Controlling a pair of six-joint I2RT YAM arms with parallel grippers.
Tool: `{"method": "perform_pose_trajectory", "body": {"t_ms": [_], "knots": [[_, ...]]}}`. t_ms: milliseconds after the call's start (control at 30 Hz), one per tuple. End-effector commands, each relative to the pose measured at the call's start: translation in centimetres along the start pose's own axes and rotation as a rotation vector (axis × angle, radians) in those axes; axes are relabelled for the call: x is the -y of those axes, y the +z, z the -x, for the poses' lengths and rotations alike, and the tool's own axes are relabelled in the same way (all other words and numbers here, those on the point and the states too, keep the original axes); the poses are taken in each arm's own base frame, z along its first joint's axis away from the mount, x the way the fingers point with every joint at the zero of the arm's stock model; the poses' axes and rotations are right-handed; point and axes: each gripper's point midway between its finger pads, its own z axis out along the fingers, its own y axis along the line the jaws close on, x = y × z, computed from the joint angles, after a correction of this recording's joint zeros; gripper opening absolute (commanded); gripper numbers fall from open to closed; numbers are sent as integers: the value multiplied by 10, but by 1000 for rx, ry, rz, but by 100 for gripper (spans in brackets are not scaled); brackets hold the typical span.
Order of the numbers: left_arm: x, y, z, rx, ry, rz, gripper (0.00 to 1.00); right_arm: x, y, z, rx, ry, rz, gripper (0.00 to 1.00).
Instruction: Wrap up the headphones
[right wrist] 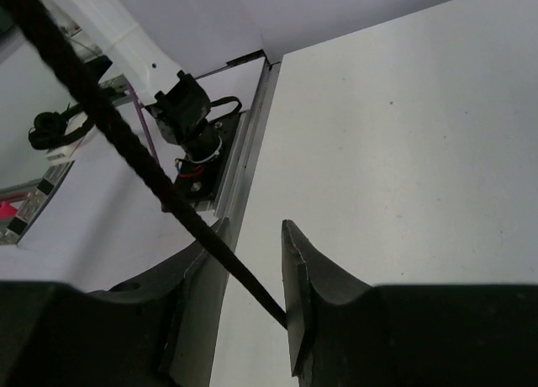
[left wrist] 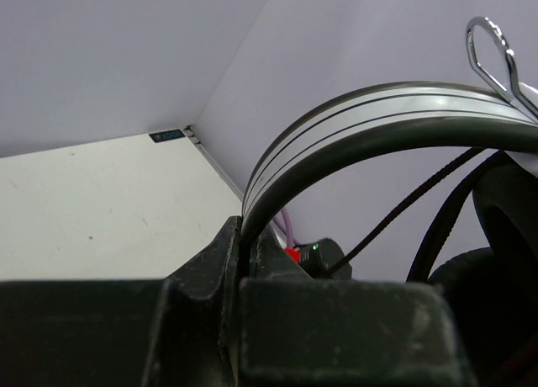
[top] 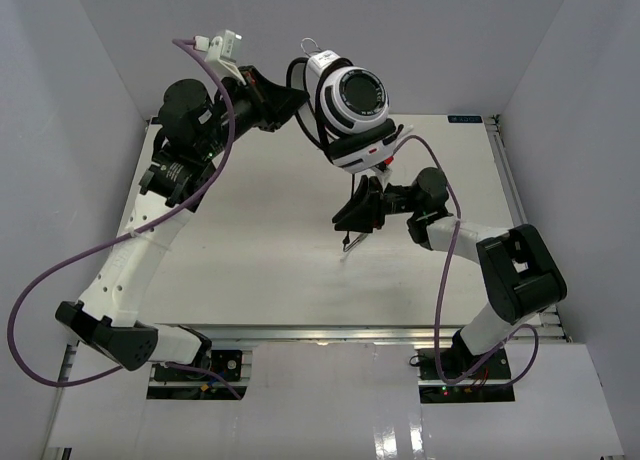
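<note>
One hand bears your load. Your left hand (left wrist: 244, 248) is clenched on the headband of the headphones (top: 355, 100), holding them in the air over the far half of the table (top: 250, 250). Their cord (right wrist: 126, 143) drops between the fingers of your right hand (right wrist: 252, 235), which stand parted wider than the cord. Mind the purple cable (top: 450, 195) arching just beside the lower ear cup, and the wire loop (left wrist: 492, 50) at the headband.
</note>
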Motion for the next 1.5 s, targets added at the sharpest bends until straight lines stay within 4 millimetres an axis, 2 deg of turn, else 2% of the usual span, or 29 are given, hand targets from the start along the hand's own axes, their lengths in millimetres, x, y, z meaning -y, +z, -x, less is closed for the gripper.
{"method": "perform_pose_trajectory", "body": {"t_ms": [0, 100, 167, 233, 300, 333, 367, 400, 433, 467, 500, 533, 600, 700, 767, 833, 900, 1000, 1067, 1100, 1133, 1333, 1433, 1467], "knots": [[3, -11, 66, 220, -32, 125, 0, -33, -3, -8, -26, -112, 76, 37], [-19, -15, 72, 261, -41, 242, 0, -36, -6, -24, -47, -142, 68, 36], [-41, -16, 71, 282, -49, 342, 0, -44, -6, -22, -51, -201, 50, 29], [-54, -15, 66, 275, -46, 392, 0, -48, -6, -21, -71, -264, 30, 17], [-76, -14, 57, 262, -28, 476, 0, -41, -7, -18, -112, -296, -62, 9], [-86, -14, 52, 252, -12, 511, 0, -40, -8, -17, -141, -311, -95, 8], [-98, -14, 46, 239, 9, 556, 0, -39, -7, -5, -153, -400, -131, 8], [-107, -14, 41, 224, 37, 586, 0, -41, -9, -15, -208, -352, -158, 8], [-119, -15, 33, 194, 76, 632, 0, -34, -12, 5, -233, -465, -230, 8], [-130, -16, 28, 179, 102, 668, 0, -34, -13, 8, -263, -485, -255, 8], [-147, -15, 15, 149, 128, 717, 0, -37, -13, 2, -305, -476, -267, 8], [-167, -16, -3, 101, 162, 771, 0, -32, -17, 14, -337, -545, -328, 8], [-187, -16, -25, 34, 208, 817, 0, -29, -24, 18, -430, -599, -417, 8], [-225, -20, -74, -118, 283, 885, 0, -30, -26, 49, -502, -757, -484, 8], [-240, -21, -96, -190, 310, 899, 0, -26, -31, 62, -559, -818, -533, 8], [-254, -23, -131, -295, 325, 892, 0, -16, -36, 73, -618, -876, -591, 8], [-259, -25, -156, -380, 339, 859, 0, -3, -42, 84, -668, -949, -657, 8], [-238, -19, -189, -499, 400, 704, 0, 26, -62, 96, -773, -1036, -823, 8], [-221, -19, -201, -551, 467, 618, 0, 42, -70, 110, -801, -1112, -920, 8], [-212, -21, -207, -571, 493, 576, 0, 49, -76, 110, -833, -1141, -956, 8], [-204, -22, -216, -596, 498, 519, 0, 57, -78, 103, -871, -1148, -955, 8], [-137, -37, -207, -547, 491, 215, 0, 83, -78, 80, -814, -1040, -923, 8], [-123, -44, -194, -501, 473, 195, 0, 92, -85, 74, -709, -904, -897, 8], [-120, -44, -192, -492, 470, 192, 0, 90, -80, 69, -659, -853, -857, 8]]}}
